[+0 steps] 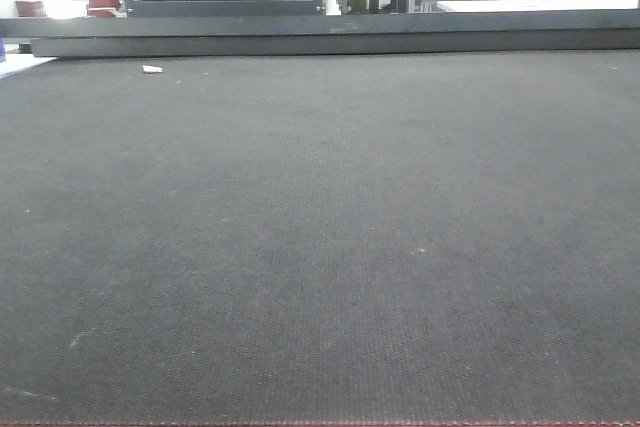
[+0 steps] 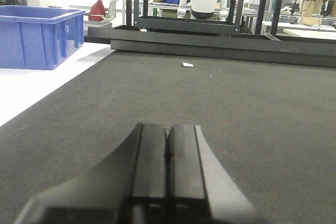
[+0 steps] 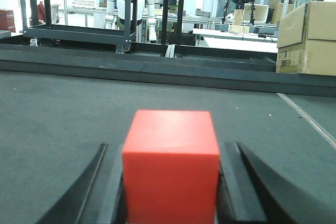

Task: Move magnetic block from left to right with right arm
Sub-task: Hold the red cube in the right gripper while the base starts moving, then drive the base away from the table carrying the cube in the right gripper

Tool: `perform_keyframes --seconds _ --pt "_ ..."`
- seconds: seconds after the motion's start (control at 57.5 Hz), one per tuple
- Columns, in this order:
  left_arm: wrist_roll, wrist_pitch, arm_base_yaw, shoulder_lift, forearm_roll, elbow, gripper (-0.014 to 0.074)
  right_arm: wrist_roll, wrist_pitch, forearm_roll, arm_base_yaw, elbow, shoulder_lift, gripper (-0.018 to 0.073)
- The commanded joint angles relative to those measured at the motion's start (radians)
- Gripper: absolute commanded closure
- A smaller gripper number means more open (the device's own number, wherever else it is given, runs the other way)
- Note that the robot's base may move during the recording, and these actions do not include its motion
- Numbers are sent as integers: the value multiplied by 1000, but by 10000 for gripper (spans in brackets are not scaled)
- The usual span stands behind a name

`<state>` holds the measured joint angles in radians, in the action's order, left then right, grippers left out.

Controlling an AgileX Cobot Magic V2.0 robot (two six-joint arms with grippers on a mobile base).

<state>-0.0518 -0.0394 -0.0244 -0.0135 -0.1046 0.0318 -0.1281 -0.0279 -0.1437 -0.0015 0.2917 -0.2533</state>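
The magnetic block (image 3: 170,166), a small red cube, fills the lower middle of the right wrist view. My right gripper (image 3: 170,148) is shut on it, one black finger (image 3: 107,179) pressed against each side face, high over the dark mat (image 3: 63,114). In the left wrist view my left gripper (image 2: 168,127) is shut, its two pads pressed together with nothing between them, well above the mat. The front view shows only the mat (image 1: 320,247); neither gripper nor the block appears there.
A blue plastic bin (image 2: 37,35) stands on the white surface left of the mat. A small white scrap (image 2: 187,64) lies far back on the mat. Black rails (image 1: 330,35) border the far edge. Tan cardboard boxes (image 3: 310,38) stand at the back right.
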Motion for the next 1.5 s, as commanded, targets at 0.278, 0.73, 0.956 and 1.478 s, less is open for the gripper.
perform_keyframes --seconds 0.278,0.73,0.956,1.478 --pt "0 -86 8 -12 -5 8 722 7 87 -2 -6 28 -6 331" --pt "0 -86 8 -12 -5 8 722 7 87 -2 -6 28 -6 331" --pt "0 -86 8 -12 -5 8 722 7 87 -2 -6 28 -6 331" --pt "0 -86 8 -12 -5 8 722 7 87 -2 -6 28 -6 331"
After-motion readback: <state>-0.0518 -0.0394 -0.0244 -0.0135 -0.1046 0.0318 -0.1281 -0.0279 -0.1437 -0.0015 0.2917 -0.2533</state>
